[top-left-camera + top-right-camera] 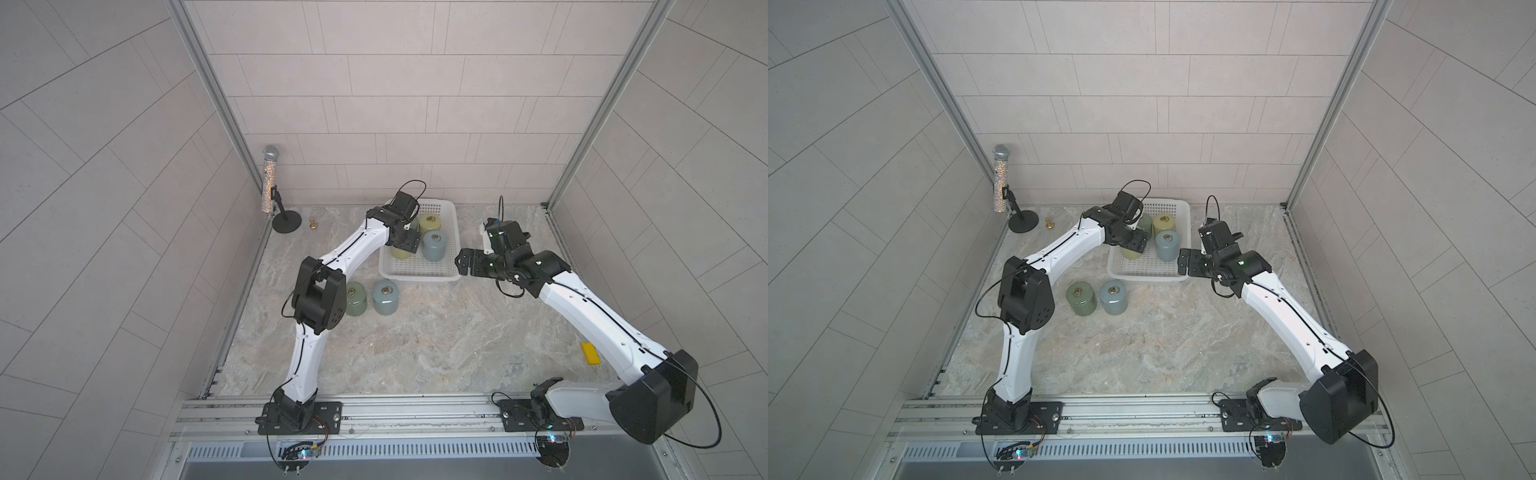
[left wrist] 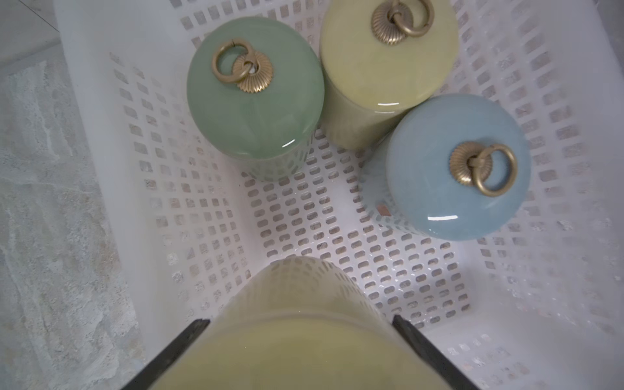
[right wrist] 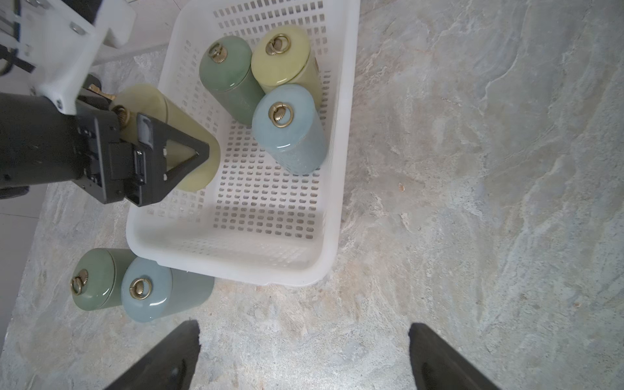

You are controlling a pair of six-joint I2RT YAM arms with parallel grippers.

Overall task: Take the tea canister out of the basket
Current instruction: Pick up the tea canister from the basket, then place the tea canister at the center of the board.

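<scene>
Left gripper (image 2: 300,324): closed wide around the body of the yellow canister (image 3: 152,101), one finger on each side and the lid end back towards the wrist. The grip is on the wall, not the brass ring. My guess is that the ring is loose and would let the pot swing.

The yellow canister sits between the jaws, tilted, with its base pointing down into the basket (image 3: 344,141). It is close to the wall on the left arm's side. I cannot tell whether the base touches the perforated floor or hangs clear of it.

Ahead of the fingertips, deeper in the basket, are the green canister (image 2: 253,101), the second yellow canister (image 2: 388,67) and the blue canister (image 2: 456,169). They are upright and bunched together, touching. The held one is apart from them, so a lift need not disturb them.

Right gripper (image 3: 304,326): jaws wide, nothing between them, over the bare table (image 3: 472,202) beside the basket, across from the left gripper. It is probably kept out of the way, or ready to steady the basket.

A pair of canisters (image 3: 148,290) stands on the table just outside the basket's near end. I read that as the drop spot.

Step in hand, as I judge it, is the lift-out. The base must clear the rim, and the light basket could drag along.
</scene>
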